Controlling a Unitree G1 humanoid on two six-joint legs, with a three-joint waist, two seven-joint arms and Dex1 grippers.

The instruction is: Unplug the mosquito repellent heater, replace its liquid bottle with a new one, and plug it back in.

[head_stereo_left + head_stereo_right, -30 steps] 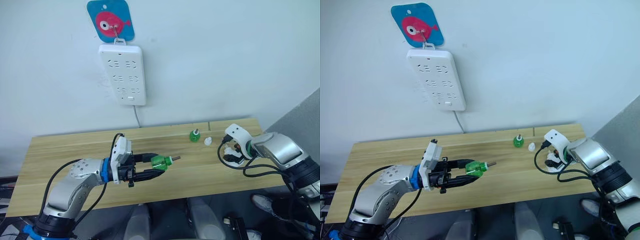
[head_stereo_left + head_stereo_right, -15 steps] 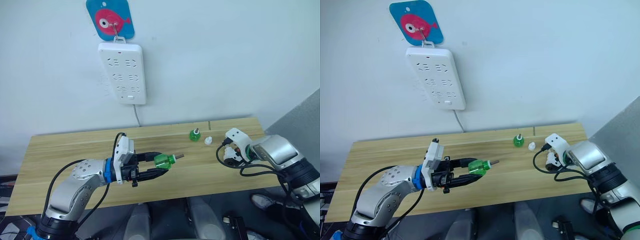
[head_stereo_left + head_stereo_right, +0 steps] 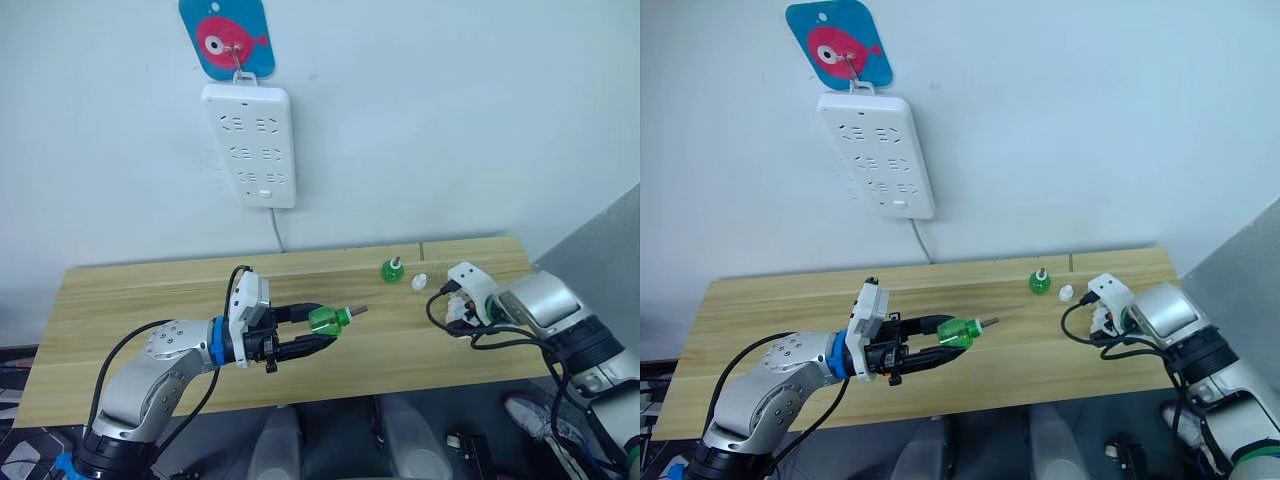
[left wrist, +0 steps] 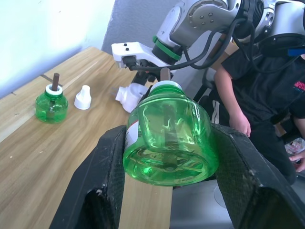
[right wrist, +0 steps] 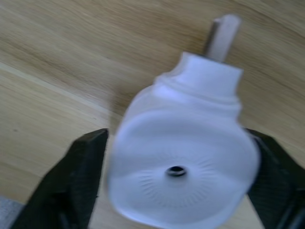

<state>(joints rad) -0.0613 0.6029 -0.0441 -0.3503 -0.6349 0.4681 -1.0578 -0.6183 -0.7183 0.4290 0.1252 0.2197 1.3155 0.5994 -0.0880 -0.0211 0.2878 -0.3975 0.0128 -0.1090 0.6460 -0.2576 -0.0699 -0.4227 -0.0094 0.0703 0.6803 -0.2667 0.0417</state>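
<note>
Setting: pale wall behind a long wooden table (image 3: pixel 130 300); white power strip (image 3: pixel 250 146) hung on the wall under a blue plaque with a pink fish (image 3: pixel 227 37), cord dropping behind the table's far edge.
Heater: mosquito repellent heater (image 5: pixel 183 162), white and rounded, sitting between the two black fingers of the right gripper (image 3: pixel 462 312) over the table's right end; small hole in the middle of the face toward the wrist camera, plug prong sticking out from its far side.
Right gripper: closing on the heater, one finger at each flank; black cable looped just beside the wrist.
New bottle: green bottle (image 4: pixel 167 134) grasped on its sides by the left gripper (image 3: pixel 318 335), lying sideways above the table's middle, wick and white neck pointed toward the right arm.
Left gripper: clenched on the green bottle, well apart from the right gripper.
Old bottle: second green bottle (image 3: pixel 391 269) upright on the table near the far edge, wick up.
Cap: small white cap (image 3: pixel 418 282) standing just beside that bottle, between it and the right gripper.
Person: dark-clothed, seated beyond the table's right end, a hand (image 4: pixel 238 126) resting near the edge.
</note>
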